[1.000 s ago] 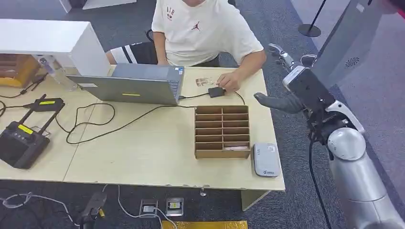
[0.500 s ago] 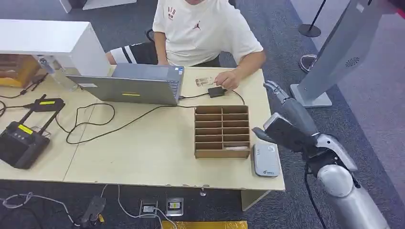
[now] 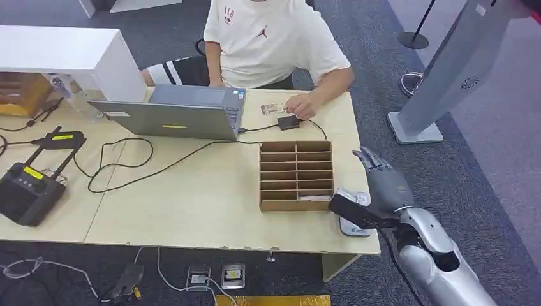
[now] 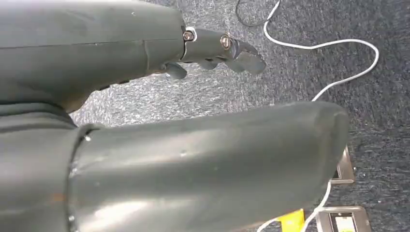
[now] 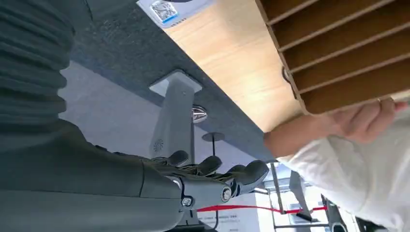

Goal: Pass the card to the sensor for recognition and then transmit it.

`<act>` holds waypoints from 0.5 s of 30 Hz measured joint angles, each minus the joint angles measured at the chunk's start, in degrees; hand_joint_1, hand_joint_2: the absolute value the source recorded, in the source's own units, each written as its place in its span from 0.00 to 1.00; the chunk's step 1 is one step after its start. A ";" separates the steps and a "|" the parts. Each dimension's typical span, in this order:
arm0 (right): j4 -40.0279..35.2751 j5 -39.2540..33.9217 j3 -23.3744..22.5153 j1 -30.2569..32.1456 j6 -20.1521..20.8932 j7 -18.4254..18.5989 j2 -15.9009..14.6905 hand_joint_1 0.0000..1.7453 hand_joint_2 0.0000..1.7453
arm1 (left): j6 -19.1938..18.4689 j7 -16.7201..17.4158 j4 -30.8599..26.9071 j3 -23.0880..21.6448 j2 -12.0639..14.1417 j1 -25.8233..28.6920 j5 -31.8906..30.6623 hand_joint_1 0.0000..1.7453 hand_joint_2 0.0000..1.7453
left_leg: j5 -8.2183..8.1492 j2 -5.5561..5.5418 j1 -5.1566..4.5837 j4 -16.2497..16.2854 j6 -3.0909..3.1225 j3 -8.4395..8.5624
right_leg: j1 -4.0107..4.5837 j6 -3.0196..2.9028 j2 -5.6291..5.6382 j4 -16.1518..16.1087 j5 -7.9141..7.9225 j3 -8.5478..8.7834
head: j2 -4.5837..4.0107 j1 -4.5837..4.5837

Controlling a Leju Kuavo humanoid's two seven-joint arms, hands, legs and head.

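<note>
Because the desk fills the left and centre of the head view, with a person seated at its upper edge behind a laptop, the cardboard rack and the white sensor sit at its right end, probably to be within the right arm's reach. At lower right the right hand hovers over the sensor, empty, fingers stretched out and thumb pointing toward the rack, likely poised to pick. A card seems to lie in the rack's bottom right slot, while the left hand hangs slack and empty over carpet.
</note>
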 joint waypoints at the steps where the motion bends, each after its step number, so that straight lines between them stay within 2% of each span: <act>1: 0.37 0.55 0.31 0.04 0.31 0.07 -0.04 0.00 1.00 | -0.09 0.07 0.00 0.00 0.00 0.00 0.00 0.00 0.00 | 0.00 0.00 0.00 0.00 0.00 0.00 | 0.00 0.00 0.00 0.00 0.00 0.00 | 0.00 0.00; 7: 2.03 2.29 1.42 0.09 1.00 0.00 -0.04 0.00 1.00 | -0.70 0.24 0.00 0.00 0.02 0.01 0.02 0.00 0.00 | 0.00 0.00 0.00 0.00 0.00 0.00 | 0.00 0.00 0.00 0.00 0.00 0.01 | 0.00 0.02; 15: 3.91 4.15 2.80 0.04 0.41 -2.23 0.26 0.00 1.00 | -0.87 0.39 0.00 0.00 0.02 0.00 -0.13 0.00 0.00 | 0.00 0.00 0.00 0.00 0.00 -0.01 | 0.00 0.00 0.00 0.00 0.00 0.01 | 0.00 0.02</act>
